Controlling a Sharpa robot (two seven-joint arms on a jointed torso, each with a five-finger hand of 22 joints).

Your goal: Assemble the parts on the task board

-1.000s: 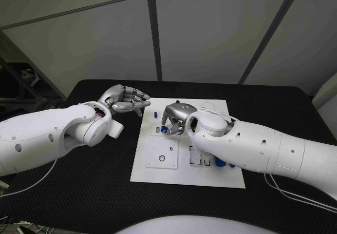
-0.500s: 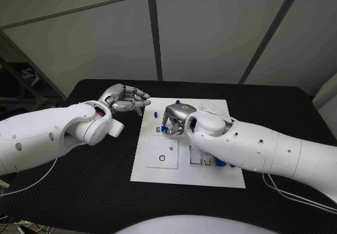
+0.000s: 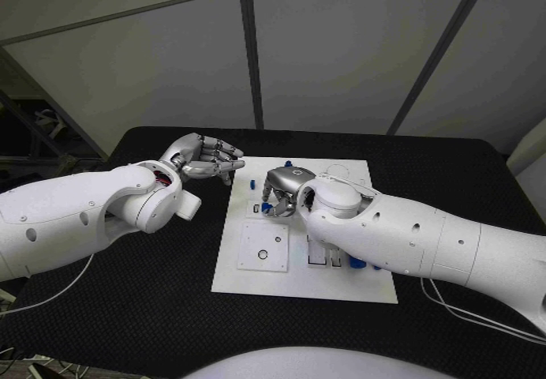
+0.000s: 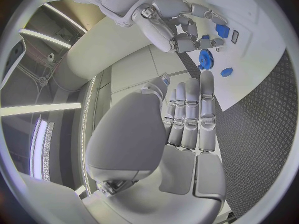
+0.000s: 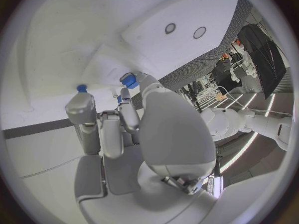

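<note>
The white task board (image 3: 342, 288) lies mid-table. My right hand (image 3: 285, 188) hangs over its far half, fingers curled down. In the right wrist view its thumb and a finger are around a small blue part (image 5: 129, 79) on the board (image 5: 74, 35); a second blue peg (image 5: 81, 88) stands beside another fingertip. My left hand (image 3: 207, 159) hovers off the board's far left corner with curled fingers holding nothing. The left wrist view shows the right hand (image 4: 177, 27) above a blue gear (image 4: 206, 58) and other blue parts (image 4: 226, 72).
A small white plate with a hole (image 3: 263, 249) lies on the board's left half. Blue parts (image 3: 356, 263) lie beside empty slots under my right forearm. A blue peg (image 3: 252, 186) stands near the board's far left edge. Black table (image 3: 148, 300) surrounds the board.
The right hand has shifted very slightly over the same spot on the board. The left hand has stayed where it was.
</note>
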